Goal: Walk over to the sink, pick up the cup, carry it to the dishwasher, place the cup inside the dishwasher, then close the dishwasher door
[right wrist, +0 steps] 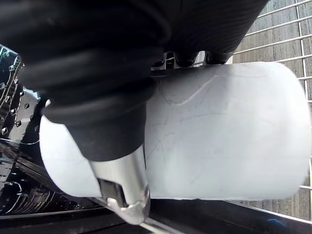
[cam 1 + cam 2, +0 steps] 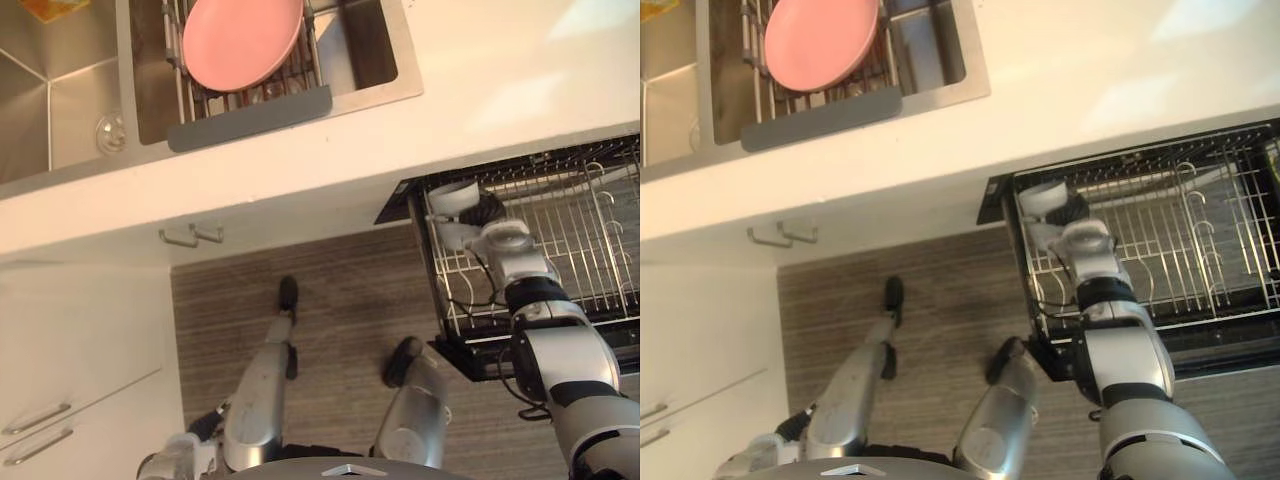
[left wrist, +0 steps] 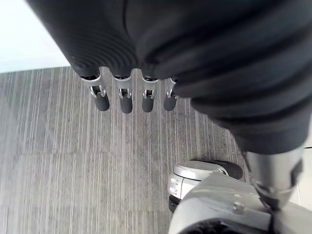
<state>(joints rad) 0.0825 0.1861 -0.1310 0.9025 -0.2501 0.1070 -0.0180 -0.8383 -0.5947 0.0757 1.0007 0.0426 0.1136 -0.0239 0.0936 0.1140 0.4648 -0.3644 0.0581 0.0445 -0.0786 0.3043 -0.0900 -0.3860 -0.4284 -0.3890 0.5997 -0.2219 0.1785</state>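
While my right hand [image 2: 487, 212] reaches over the left end of the pulled-out dishwasher rack [image 2: 565, 235], its fingers and thumb are opening round the white cup [image 1: 229, 131], which sits against my palm over the wires; I cannot tell whether it touches them. My left hand [image 3: 126, 100] hangs over the striped floor [image 3: 58, 161], fingers straight and relaxed, holding nothing.

A pink plate [image 2: 243, 40] lies on a wire rack [image 2: 180, 62] at the top of the frame, above a grey strip [image 2: 250, 118]. A cream tabletop [image 2: 480, 70] crosses the middle. Below it are two metal cabinet handles and striped grey-brown floor [image 2: 330, 300]. White drawers with metal handles [image 2: 35, 418] are at lower left.
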